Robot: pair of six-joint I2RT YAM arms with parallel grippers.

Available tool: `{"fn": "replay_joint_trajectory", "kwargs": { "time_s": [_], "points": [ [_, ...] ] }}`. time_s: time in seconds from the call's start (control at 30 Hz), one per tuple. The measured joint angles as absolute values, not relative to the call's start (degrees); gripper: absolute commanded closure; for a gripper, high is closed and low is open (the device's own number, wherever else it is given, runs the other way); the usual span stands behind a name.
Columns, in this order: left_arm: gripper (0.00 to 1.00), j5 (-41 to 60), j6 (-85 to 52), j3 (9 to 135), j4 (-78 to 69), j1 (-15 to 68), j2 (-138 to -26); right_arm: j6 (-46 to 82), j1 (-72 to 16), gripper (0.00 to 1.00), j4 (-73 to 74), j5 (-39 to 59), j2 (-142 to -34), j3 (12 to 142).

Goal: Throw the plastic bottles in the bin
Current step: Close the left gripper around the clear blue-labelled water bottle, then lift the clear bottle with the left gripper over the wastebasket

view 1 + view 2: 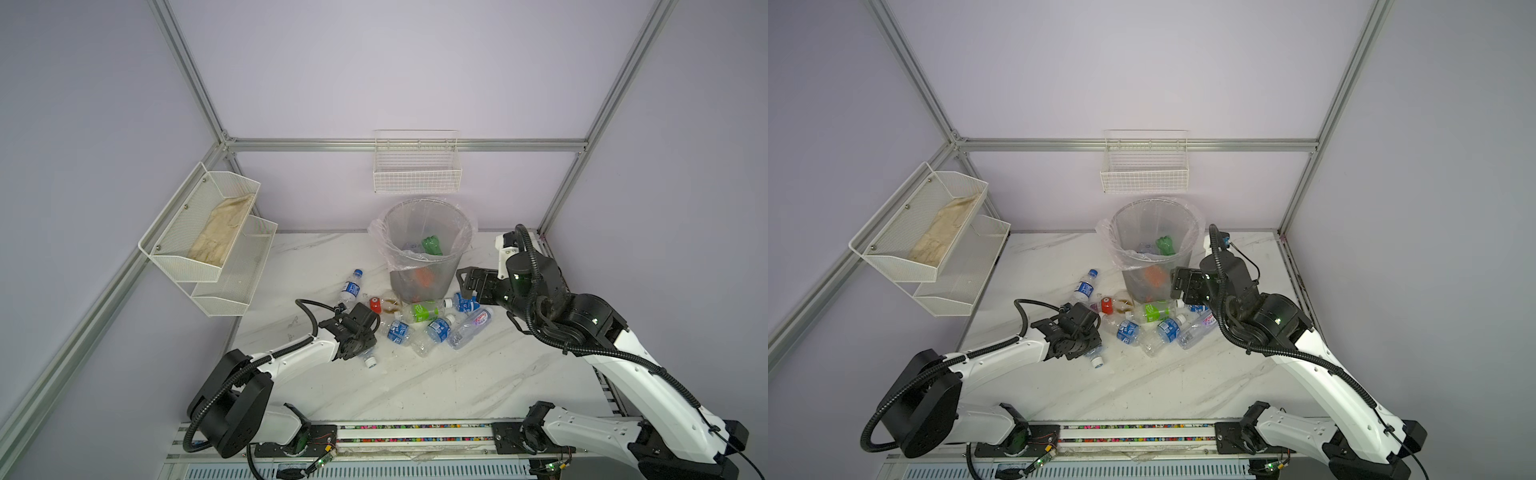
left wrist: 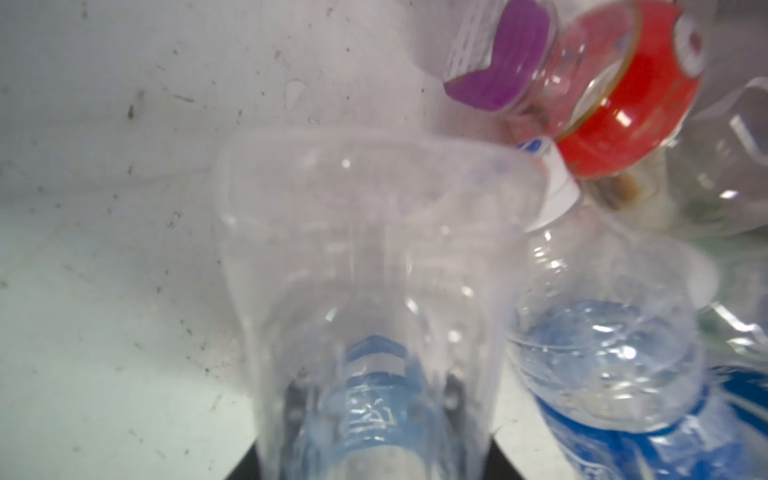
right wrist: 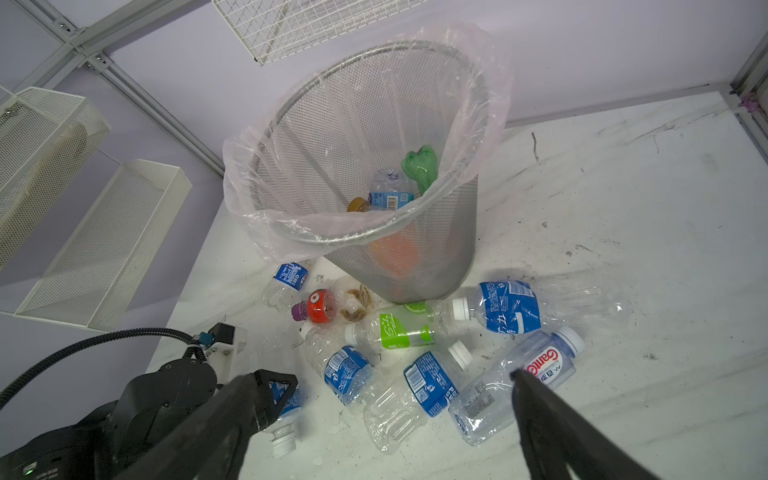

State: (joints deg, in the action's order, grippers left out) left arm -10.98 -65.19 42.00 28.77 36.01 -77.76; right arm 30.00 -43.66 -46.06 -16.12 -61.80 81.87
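Two grippers work over a white marble table. We see the left gripper low at the near-left edge of the scattered plastic bottles. Its jaws are closed against the sides of a clear blue-labelled bottle, whose white neck points toward the table's near edge in both top views. We cannot tell whether this bottle rests on the table or is just clear of it.

The right gripper hangs with its jaws wide apart, holding nothing. It is just beside the right wall of the bin and above the bottles at the bin's foot.

The bin stands at the back centre of the table, lined with a clear bag. A green bottle and a blue-labelled one lie inside it, and an orange shape shows through the mesh.

The loose bottles lie on their sides in a cluster in front of the bin. Among them are a green-labelled bottle, a red-labelled bottle with a purple cap, and several with blue labels.
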Motion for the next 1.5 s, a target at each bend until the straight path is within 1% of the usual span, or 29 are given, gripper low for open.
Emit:
{"fn": "replay_joint_trajectory", "kwargs": {
  "time_s": [0.07,0.13,0.37,0.53,0.63,0.73,0.93,1.07,1.17,1.5],
  "points": [
    [0.75,-11.4,-65.3,42.0,29.2,36.0,-76.1,30.0,-43.7,0.03,-46.1,-16.1,-61.8,81.8],
    [0.77,-12.1,-65.2,42.0,30.0,36.0,-74.3,30.2,-43.7,0.03,-46.1,-16.1,-61.8,81.8],
    [0.76,-14.5,-63.9,42.0,33.2,36.0,-67.0,30.5,-43.7,0.02,-46.1,-16.1,-61.6,81.8],
    [0.75,-16.6,-59.7,44.0,35.4,36.0,-60.0,30.8,-43.7,0.03,-45.9,-16.1,-60.7,80.6],
    [0.75,-18.0,-54.8,49.5,36.2,36.0,-56.7,31.0,-43.7,0.02,-45.9,-16.1,-60.0,79.2],
    [0.74,-19.7,-48.2,59.0,36.8,36.0,-55.7,31.3,-43.7,0.03,-46.0,-16.1,-59.5,78.0],
    [0.74,-21.0,-33.6,83.1,36.7,36.0,-58.7,31.7,-43.7,0.02,-46.0,-16.1,-59.5,76.8],
    [0.73,-20.0,-27.0,94.0,35.2,36.0,-60.1,31.9,-43.7,0.03,-46.1,-16.1,-59.1,76.4],
    [0.71,-19.1,-23.1,96.3,32.8,36.0,-59.4,32.0,-43.7,0.02,-46.1,-16.1,-58.7,76.2],
    [0.70,-18.3,-16.5,96.3,29.5,36.0,-57.9,32.7,-43.7,0.03,-46.1,-16.1,-58.6,75.2]
  ]
}}
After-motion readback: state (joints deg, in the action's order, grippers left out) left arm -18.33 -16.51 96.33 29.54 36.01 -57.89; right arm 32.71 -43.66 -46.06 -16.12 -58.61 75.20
